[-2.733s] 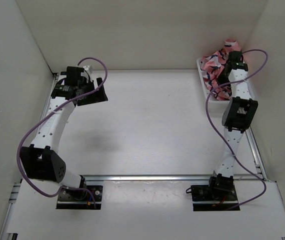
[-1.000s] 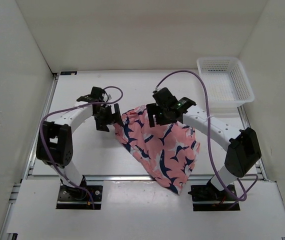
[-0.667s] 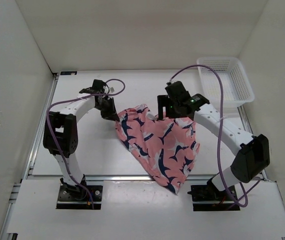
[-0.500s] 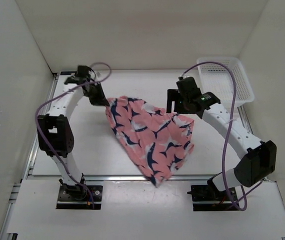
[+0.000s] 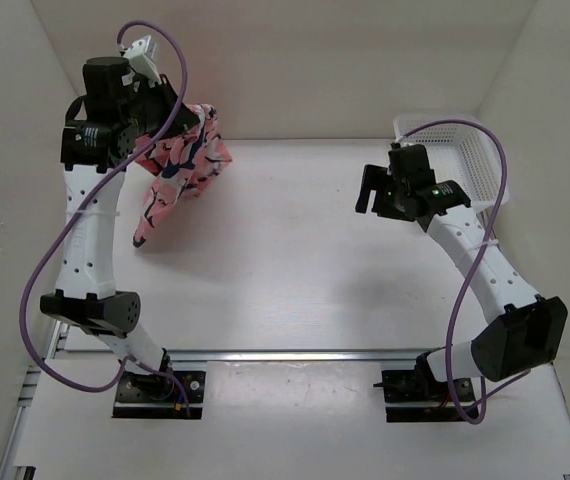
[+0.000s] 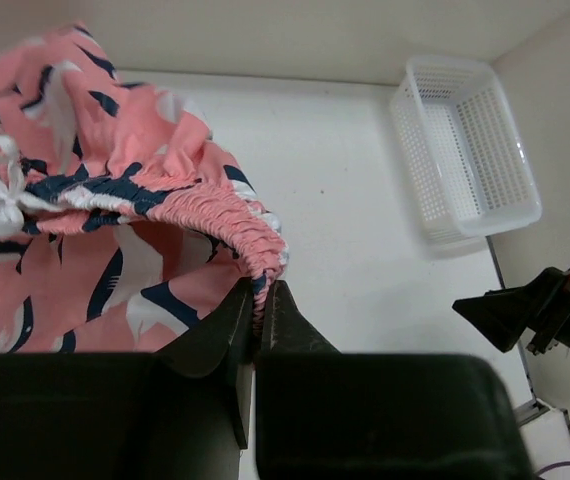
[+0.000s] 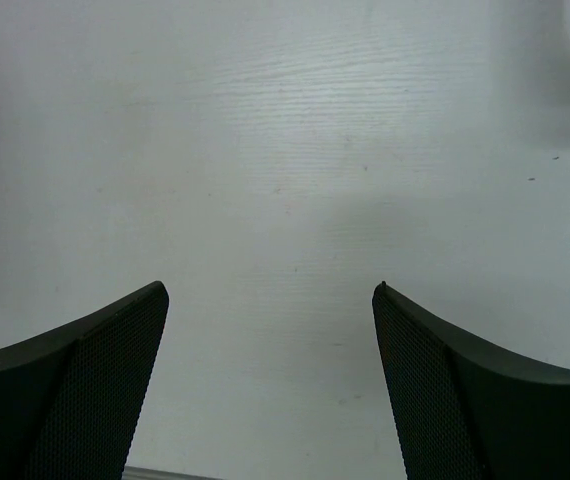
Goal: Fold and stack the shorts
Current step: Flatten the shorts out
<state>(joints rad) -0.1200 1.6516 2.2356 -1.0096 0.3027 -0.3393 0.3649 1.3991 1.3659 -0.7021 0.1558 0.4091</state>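
L gripper (image 6: 260, 300) was pinched tight on the elastic waistband of the shorts (image 5: 175, 165), which hung bunched from it, well left of the basket (image 6: 462, 140). R gripper (image 7: 270, 290) was spread wide, nothing betw. its fingers, over the table (image 7: 285, 150) just left of the basket.

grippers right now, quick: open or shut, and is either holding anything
Left gripper: shut on the shorts, which hang from it.
Right gripper: open, holding nothing.
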